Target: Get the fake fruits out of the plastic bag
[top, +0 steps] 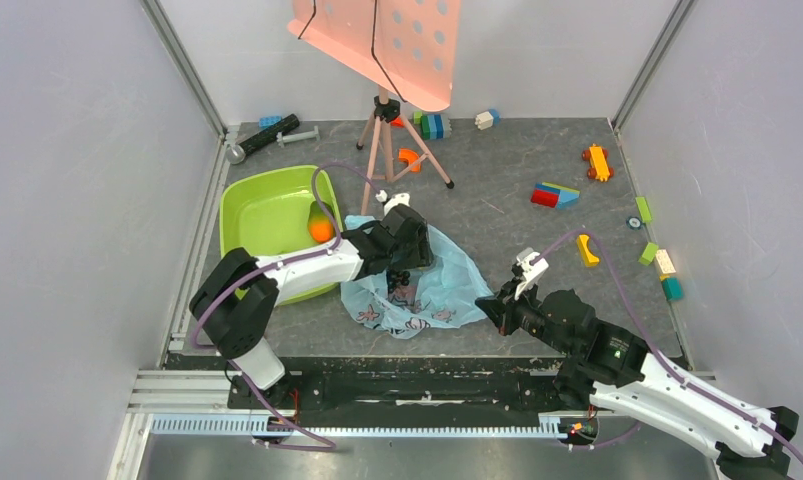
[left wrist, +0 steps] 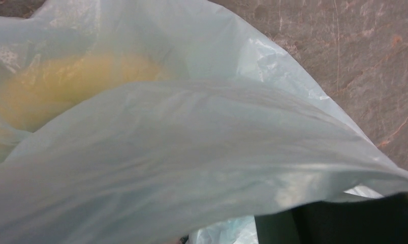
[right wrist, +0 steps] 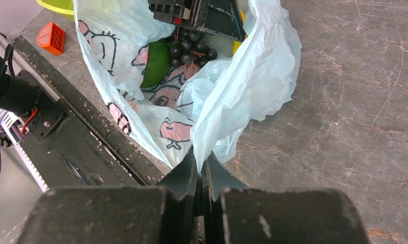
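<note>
One plastic bag (top: 447,285) lies crumpled near the table's middle. Right gripper (right wrist: 201,168) is at its 4 o'clock edge, fingers pressed together on a fold of film. Left gripper (top: 398,268) is down in the bag's mouth; its fingers are open.

Inside the bag:
- one green fruit (right wrist: 158,63)
- one bunch of dark grapes (right wrist: 191,48), just beside the left gripper
- one yellow fruit (left wrist: 64,86), blurred behind film

One orange fruit (top: 322,231) sits in the lime-green tub (top: 262,205), at the bag's 10 o'clock.

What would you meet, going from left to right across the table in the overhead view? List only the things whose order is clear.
green tub → plastic bag → red and blue bricks → orange toy car → teal brick
</note>
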{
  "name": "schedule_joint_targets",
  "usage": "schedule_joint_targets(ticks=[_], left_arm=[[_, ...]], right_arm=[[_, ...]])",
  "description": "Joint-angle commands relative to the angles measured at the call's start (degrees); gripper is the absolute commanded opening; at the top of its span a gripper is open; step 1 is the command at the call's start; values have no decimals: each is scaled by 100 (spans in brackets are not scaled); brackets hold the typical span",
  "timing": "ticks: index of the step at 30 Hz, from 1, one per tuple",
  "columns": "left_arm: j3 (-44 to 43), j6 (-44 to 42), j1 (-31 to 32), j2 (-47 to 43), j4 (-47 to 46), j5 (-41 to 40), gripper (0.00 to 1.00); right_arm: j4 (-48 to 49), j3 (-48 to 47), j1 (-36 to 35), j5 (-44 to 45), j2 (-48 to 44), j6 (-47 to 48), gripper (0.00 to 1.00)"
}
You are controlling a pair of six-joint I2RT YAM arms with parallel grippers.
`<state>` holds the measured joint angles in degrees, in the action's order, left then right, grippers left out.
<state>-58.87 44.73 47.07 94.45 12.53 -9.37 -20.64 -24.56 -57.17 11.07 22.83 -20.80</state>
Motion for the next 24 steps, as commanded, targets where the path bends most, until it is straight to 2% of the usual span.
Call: schedule_joint_targets(ticks=[1, 7, 12, 18, 24], left_arm=[[-78, 488, 30, 104, -174, -600, 72], [-507, 599, 30, 504, 137, -1227, 76], [-719, 668, 21, 802, 225, -1432, 77], [-981, 662, 13, 1033, 485, -1902, 84], [-1157, 518, -80, 1254, 723, -2100, 86]], right_arm=[[124, 21, -2, 79, -20, 41, 0], [39, -16, -5, 124, -86, 54, 0], [19, 2, -6, 150, -122, 50, 0], [-24, -16, -5, 171, -129, 57, 0], [-61, -88, -5, 153, -33, 83, 0]])
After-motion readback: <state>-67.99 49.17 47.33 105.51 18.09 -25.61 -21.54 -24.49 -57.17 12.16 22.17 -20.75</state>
